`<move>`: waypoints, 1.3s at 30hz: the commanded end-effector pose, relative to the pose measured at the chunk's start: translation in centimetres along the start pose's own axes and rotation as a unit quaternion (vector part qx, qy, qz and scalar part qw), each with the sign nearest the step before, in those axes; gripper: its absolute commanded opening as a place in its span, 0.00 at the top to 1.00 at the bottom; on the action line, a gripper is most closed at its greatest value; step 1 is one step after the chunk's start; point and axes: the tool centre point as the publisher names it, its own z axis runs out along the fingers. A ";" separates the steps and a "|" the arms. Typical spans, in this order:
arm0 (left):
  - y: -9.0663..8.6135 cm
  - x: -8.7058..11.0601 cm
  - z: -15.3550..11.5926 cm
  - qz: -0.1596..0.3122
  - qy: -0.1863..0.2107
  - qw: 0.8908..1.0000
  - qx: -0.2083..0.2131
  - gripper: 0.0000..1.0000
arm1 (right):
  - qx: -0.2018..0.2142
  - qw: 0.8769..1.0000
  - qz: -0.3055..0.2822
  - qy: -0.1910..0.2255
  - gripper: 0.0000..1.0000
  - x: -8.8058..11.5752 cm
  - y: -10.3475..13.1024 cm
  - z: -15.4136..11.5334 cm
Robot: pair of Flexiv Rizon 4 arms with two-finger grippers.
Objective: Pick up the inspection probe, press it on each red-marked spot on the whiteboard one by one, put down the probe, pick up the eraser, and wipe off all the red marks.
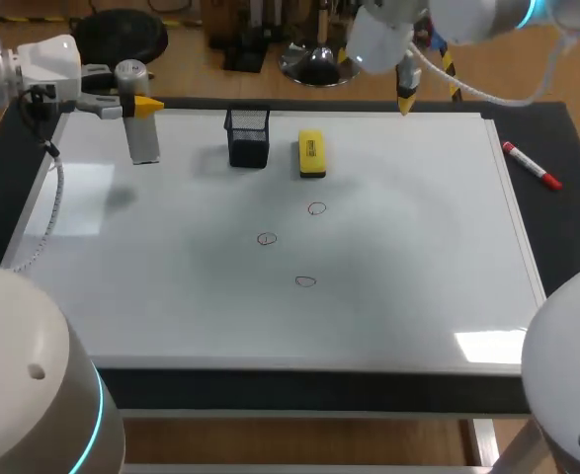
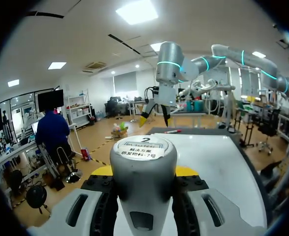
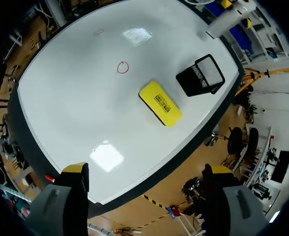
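Note:
The inspection probe [image 1: 141, 123], a grey cylinder, stands upright over the whiteboard's [image 1: 171, 286] far left corner, with my left gripper [image 1: 139, 104] shut on it. In the left wrist view the probe [image 2: 144, 187] fills the gap between the yellow tips of that gripper [image 2: 144, 170]. Three red circles [image 1: 316, 208] [image 1: 267, 238] [image 1: 305, 281] mark the board's middle. The yellow eraser [image 1: 311, 154] [image 3: 160, 103] lies near the far edge. My right gripper [image 1: 405, 97] [image 3: 145, 169] hangs open and empty above the far edge, right of the eraser.
A black mesh cup [image 1: 248, 136] [image 3: 201, 74] stands just left of the eraser. A red marker [image 1: 532, 164] lies on the dark table surface beyond the board's right edge. The near edge of the board is bare.

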 end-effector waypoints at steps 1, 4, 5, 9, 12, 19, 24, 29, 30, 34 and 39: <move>0.0 0.1 0.0 0.001 -0.001 1.000 0.001 1.00 | 0.005 0.990 -0.032 0.137 0.00 -0.2 0.5 -0.2; 0.0 0.1 0.0 0.001 -0.001 1.000 0.001 1.00 | -0.002 0.992 -0.019 0.125 0.00 -0.4 0.5 -0.7; 0.0 0.1 0.0 0.001 -0.001 1.000 0.001 1.00 | -0.002 0.992 -0.019 0.125 0.00 -0.4 0.5 -0.7; 0.0 0.1 0.0 0.001 -0.001 1.000 0.001 1.00 | -0.002 0.992 -0.019 0.125 0.00 -0.4 0.5 -0.7; 0.0 0.1 0.0 0.001 -0.001 1.000 0.001 1.00 | -0.002 0.992 -0.019 0.125 0.00 -0.4 0.5 -0.7; 0.0 0.1 0.0 0.001 -0.001 1.000 0.001 1.00 | -0.002 0.992 -0.019 0.125 0.00 -0.4 0.5 -0.7; 0.0 0.1 0.0 0.001 -0.001 1.000 0.001 1.00 | -0.002 0.992 -0.019 0.125 0.00 -0.4 0.5 -0.7; 0.0 0.1 0.0 0.001 -0.001 1.000 0.001 1.00 | -0.012 0.993 -0.039 0.115 0.00 -0.5 0.8 0.0; 0.0 0.1 0.0 0.001 -0.001 1.000 0.001 1.00 | -0.017 0.992 -0.049 0.115 0.00 -0.6 1.0 0.5; 0.0 0.1 0.0 0.001 -0.001 1.000 0.001 1.00 | -0.039 0.990 -0.083 0.110 0.00 -0.7 1.8 2.0; 0.0 0.1 0.0 0.001 -0.001 1.000 0.001 1.00 | -0.055 0.979 -0.170 0.101 0.00 -0.9 3.1 3.7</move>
